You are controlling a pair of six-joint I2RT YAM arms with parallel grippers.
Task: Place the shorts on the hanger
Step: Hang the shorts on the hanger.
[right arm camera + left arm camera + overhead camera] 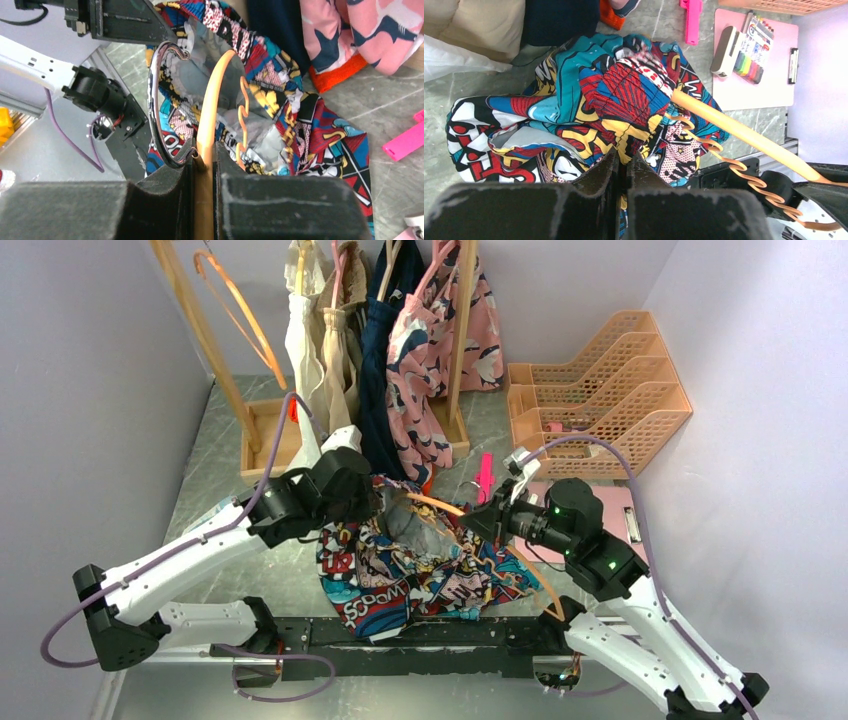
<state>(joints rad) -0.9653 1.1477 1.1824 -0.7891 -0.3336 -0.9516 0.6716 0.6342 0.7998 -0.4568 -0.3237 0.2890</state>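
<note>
The comic-print shorts (420, 575) lie bunched on the table between the two arms. My left gripper (626, 157) is shut on a fold of the shorts (589, 100) and lifts their waistband edge. My right gripper (204, 150) is shut on the orange-tan hanger (212, 100) next to its silver hook (155, 100). One hanger arm (744, 132) runs into the raised waistband opening; the wavy lower bar hangs beneath it. The shorts (310, 125) wrap around the far end of the hanger, which is hidden inside the fabric. In the top view the left gripper (375, 502) faces the right gripper (480, 520) across the shorts.
A wooden clothes rack (455, 340) at the back holds several garments, among them a pink-and-navy floral one (425, 350). Orange file trays (600, 390) stand at the back right. A pink clipboard with markers (756, 60) and a pink clip (486, 475) lie beside the shorts.
</note>
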